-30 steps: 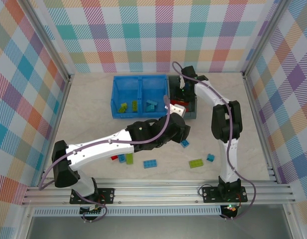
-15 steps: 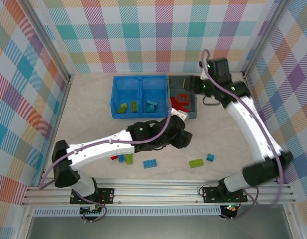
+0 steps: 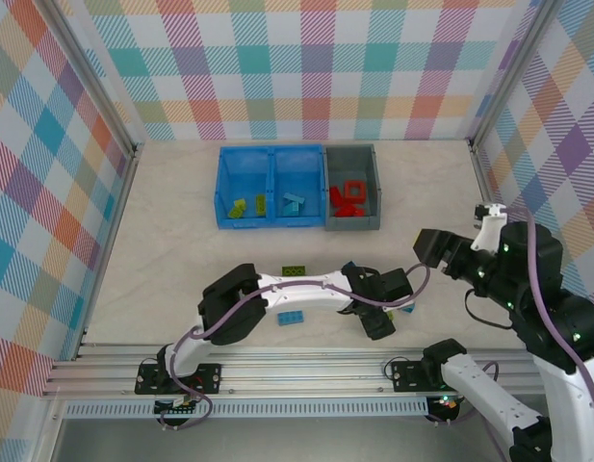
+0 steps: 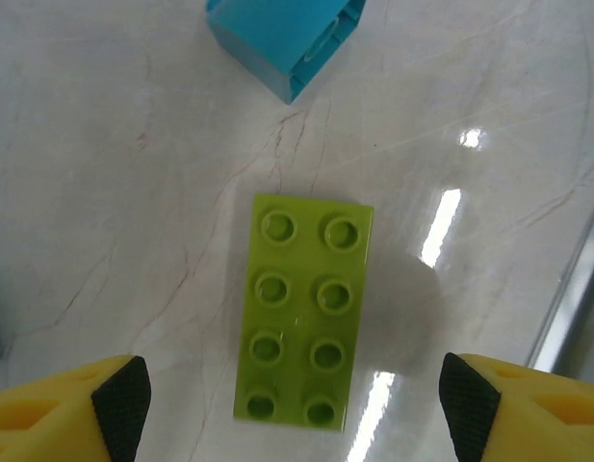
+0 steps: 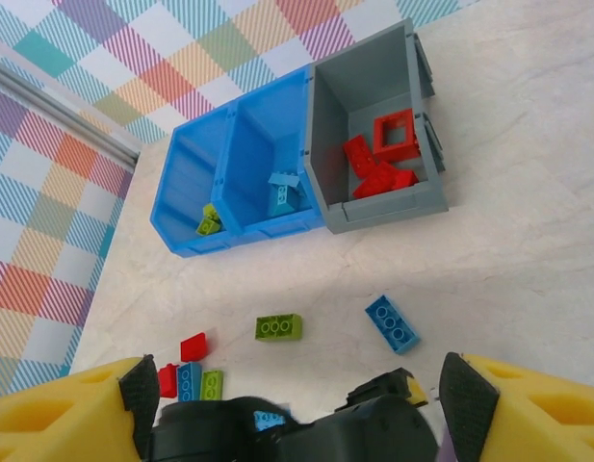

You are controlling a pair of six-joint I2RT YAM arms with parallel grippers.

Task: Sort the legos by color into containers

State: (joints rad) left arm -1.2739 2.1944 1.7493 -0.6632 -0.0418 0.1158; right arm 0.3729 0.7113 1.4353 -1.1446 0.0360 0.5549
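lime green brick (image 4: 298, 308): studs up, flat on worktop (image 4: 133, 192) by its near edge, long axis square to the line between the fingers | left gripper (image 4: 295, 397): spread wide, straddling brick, gripping nothing | right gripper (image 5: 301, 395): spread wide, empty

A light blue brick (image 4: 282, 38), apparently tilted, runs past the top edge.

red legos (image 3: 350, 198) in grey bin (image 3: 351, 149) beside blue bin (image 3: 271, 151)
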